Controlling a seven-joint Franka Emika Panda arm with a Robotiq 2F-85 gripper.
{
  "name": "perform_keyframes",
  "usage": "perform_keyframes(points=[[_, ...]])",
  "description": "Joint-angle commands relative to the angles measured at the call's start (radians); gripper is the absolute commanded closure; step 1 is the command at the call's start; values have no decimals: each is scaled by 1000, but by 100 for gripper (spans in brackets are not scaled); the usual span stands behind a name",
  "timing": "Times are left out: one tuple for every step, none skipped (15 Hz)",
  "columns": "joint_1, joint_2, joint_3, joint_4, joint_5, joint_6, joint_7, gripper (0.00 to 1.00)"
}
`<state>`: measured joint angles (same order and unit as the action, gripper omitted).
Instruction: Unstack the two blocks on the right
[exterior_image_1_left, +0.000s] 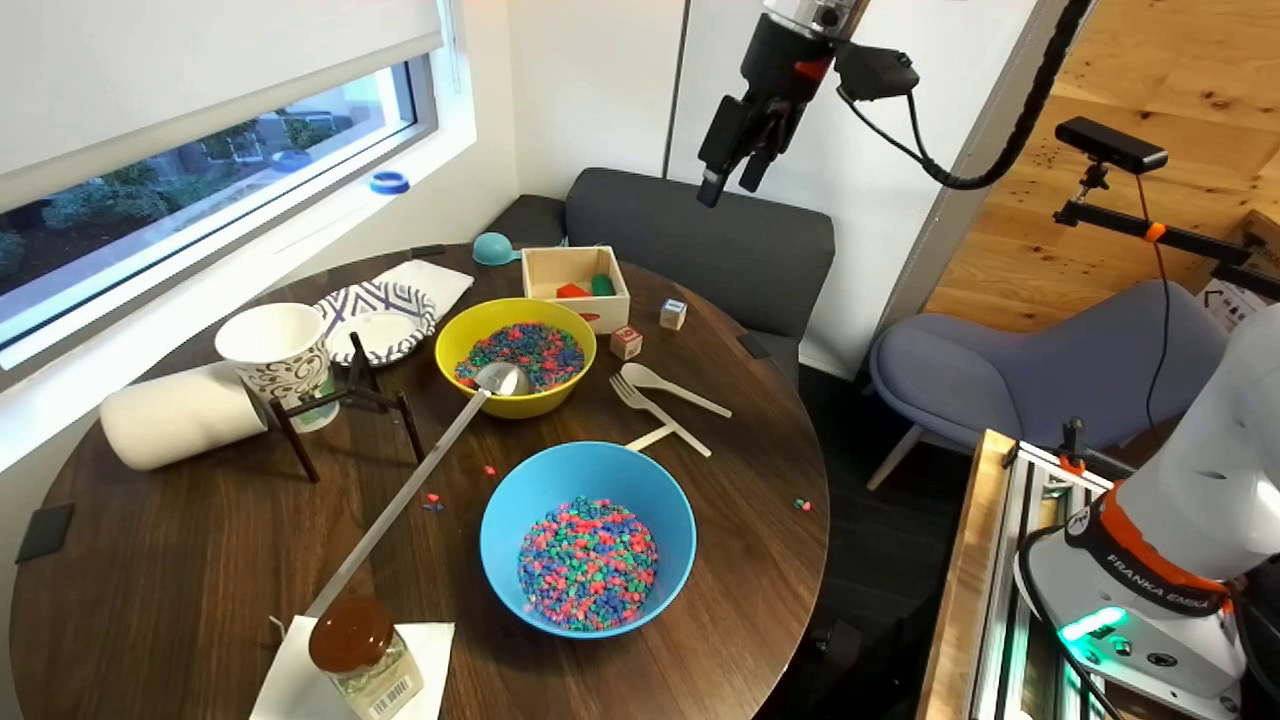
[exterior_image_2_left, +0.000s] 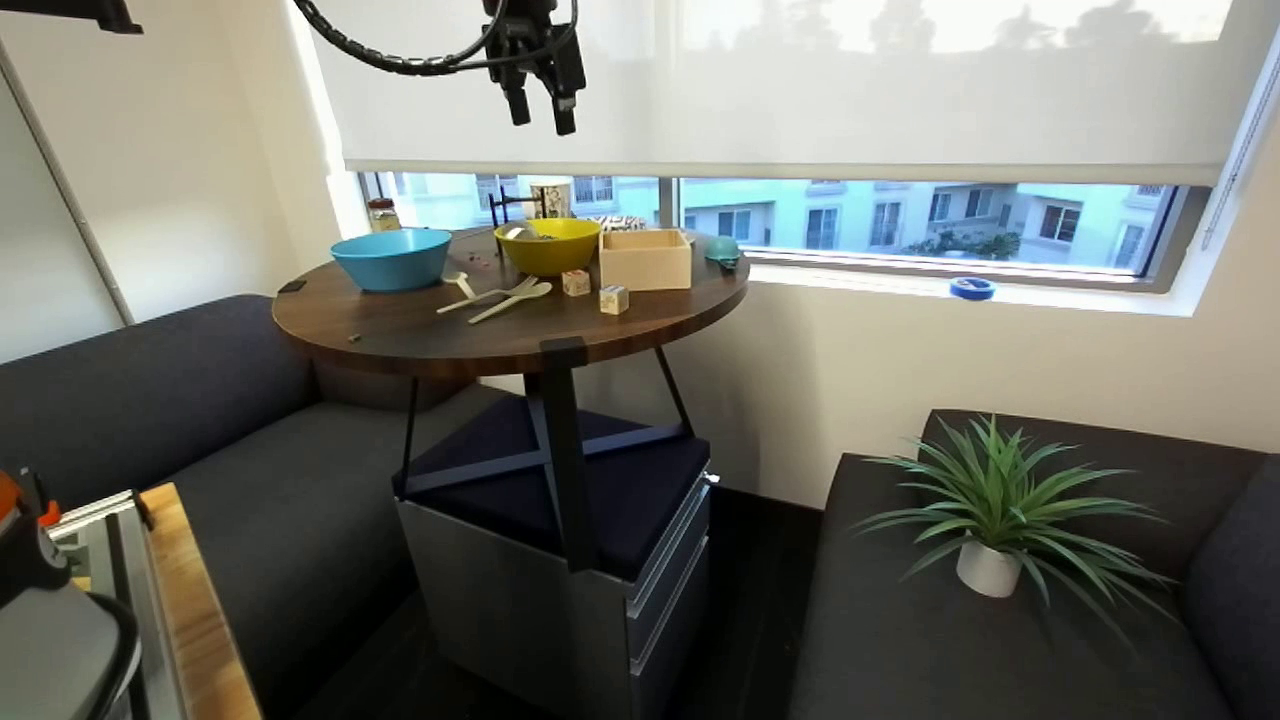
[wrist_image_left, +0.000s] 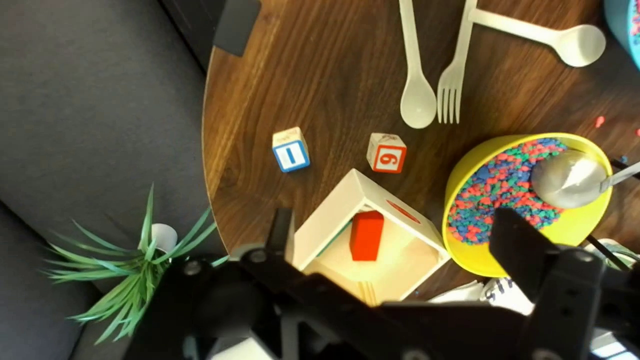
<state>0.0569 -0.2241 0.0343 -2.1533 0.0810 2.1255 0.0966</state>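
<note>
Pincer spread wide | red-framed block reads 6, perhaps 9 | blue-framed block apart | base: FRANKA EMIKA

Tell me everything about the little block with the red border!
The red-bordered block is a small cube, wooden by its look. Its top shows a number in a red frame: 6 or 9, depending how you turn it. A paler side has a faint print I can't make out. It sits flat on the table, between the blue block and the yellow bowl, near a corner of the box. Only the table touches it.
</note>
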Motion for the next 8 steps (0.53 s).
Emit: perform_keyframes(points=[[-10,-52,-36,-4,46,-139,-112,0],[-4,-55,-54,-4,76,-156,-189,0],[-15,-33,-24,5,27,-112,-92,0],[-15,-40,-35,6,43,-131,-135,0],[-15,-44,-42,6,51,-135,-158,0],[-15,-45,-45,6,54,-135,-167,0],[-15,-45,-45,5,55,-135,-171,0],[-14,-44,-45,5,56,-135,-172,0]])
